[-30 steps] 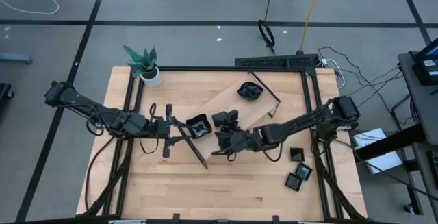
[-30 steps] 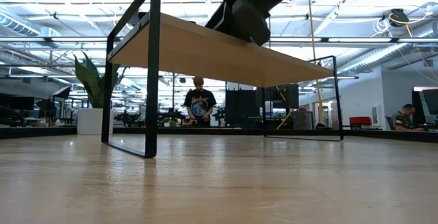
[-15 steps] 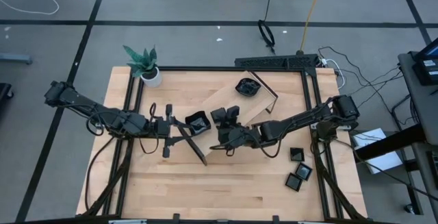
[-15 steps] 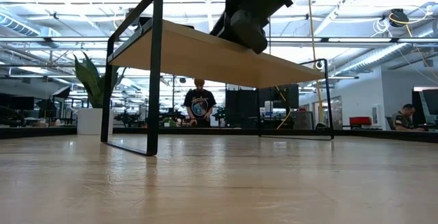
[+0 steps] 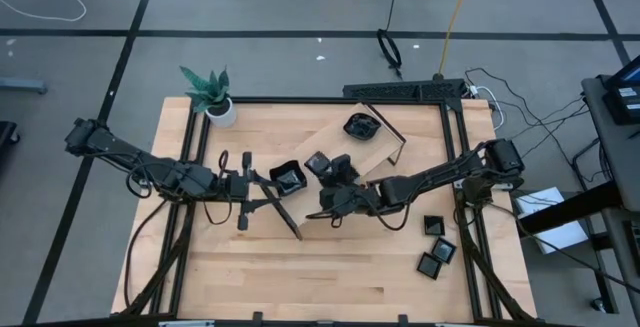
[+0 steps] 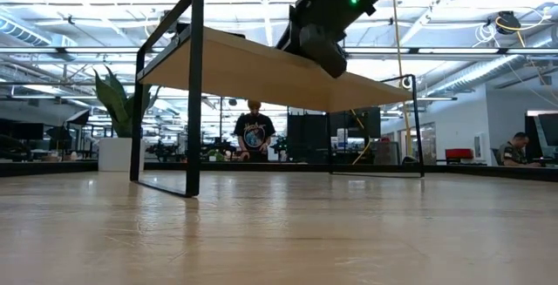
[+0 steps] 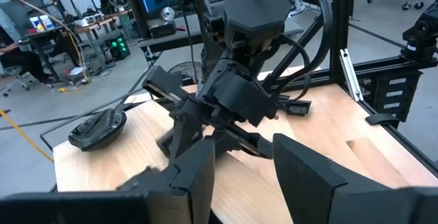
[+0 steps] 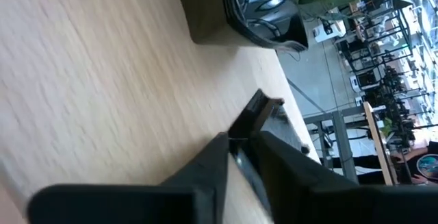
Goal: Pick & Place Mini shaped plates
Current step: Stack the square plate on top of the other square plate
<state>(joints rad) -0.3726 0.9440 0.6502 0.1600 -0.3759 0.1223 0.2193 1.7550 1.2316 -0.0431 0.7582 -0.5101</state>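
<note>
Holding the left gripper [image 5: 248, 184] spread and empty by the left end of the pale wooden tray [image 5: 338, 139], apparently waiting. Pinching a small glossy black square plate [image 5: 317, 161] over the tray's middle with the nearly closed right gripper [image 5: 326, 171], probably for setting it there. Leaving three more black plates [image 5: 438, 251] on the worktop [image 5: 300, 277], far right.
</note>
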